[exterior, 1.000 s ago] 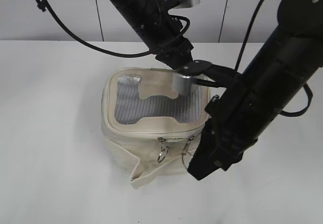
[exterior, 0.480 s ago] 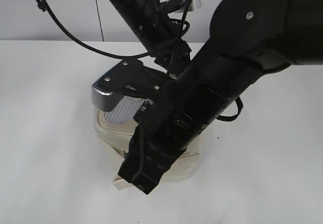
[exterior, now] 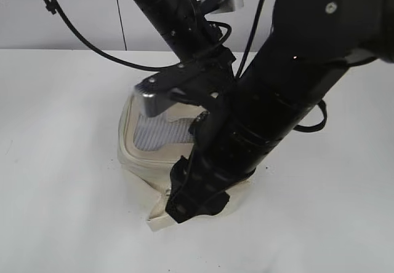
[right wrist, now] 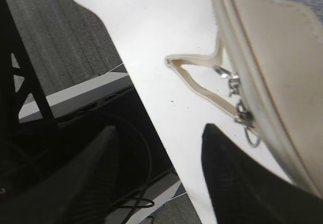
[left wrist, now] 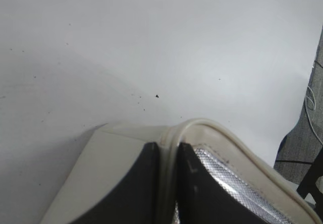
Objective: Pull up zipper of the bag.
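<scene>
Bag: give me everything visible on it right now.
The bag is a small boxy cream fabric piece on the white table, with a grey mesh top panel and piped rim. The left gripper pinches its rim. A loose strap and metal slider rings hang at its side. The right arm hides much of it.

Bag (exterior: 144, 162): small boxy cream fabric, sits on white bench, lower front edge splayed out w/ a loose cream strap loop (right wrist: 199, 80) lying on the bench beside it. Top panel grey/silver mesh (exterior: 154, 131) w/ cream border, partly hidden in exterior view. Zipper (right wrist: 237, 103): thin cream track along top rim; small silver metal sliders w/ a ring pull hang at the front side, just above the strap. Open/closed extent can't be told.
</scene>
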`<control>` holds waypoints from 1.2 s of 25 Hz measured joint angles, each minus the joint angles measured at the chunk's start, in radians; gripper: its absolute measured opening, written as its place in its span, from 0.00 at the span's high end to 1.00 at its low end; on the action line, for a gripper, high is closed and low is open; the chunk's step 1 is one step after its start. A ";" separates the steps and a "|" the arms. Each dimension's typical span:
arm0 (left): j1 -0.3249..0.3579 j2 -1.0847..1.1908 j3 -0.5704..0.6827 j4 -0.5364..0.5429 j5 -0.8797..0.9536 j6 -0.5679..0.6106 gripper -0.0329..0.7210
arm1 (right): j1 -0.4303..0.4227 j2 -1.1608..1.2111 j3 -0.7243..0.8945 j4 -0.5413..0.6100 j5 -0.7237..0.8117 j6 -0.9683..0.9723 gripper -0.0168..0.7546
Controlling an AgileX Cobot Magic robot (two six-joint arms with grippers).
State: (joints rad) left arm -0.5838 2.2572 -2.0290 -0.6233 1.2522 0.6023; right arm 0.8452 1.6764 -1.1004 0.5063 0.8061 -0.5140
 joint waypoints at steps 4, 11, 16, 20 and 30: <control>0.000 -0.002 0.000 0.009 -0.004 -0.019 0.85 | -0.018 -0.072 0.000 -0.079 0.005 0.109 0.29; 0.002 -0.072 0.000 0.117 -0.027 -0.028 0.51 | -0.159 -0.175 0.000 -0.094 0.018 0.202 0.26; 0.003 -0.158 0.000 0.250 -0.029 -0.061 0.45 | -0.298 -0.197 -0.003 -0.114 0.023 0.265 0.26; 0.010 -0.229 0.000 0.419 -0.028 -0.200 0.44 | -0.399 -0.197 -0.003 -0.180 0.034 0.332 0.26; 0.184 -0.465 0.079 0.600 -0.032 -0.450 0.44 | -0.653 -0.197 -0.003 -0.331 0.075 0.444 0.26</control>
State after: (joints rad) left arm -0.4000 1.7922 -1.9501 -0.0236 1.2203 0.1523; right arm 0.1924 1.4798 -1.1030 0.1758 0.8809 -0.0698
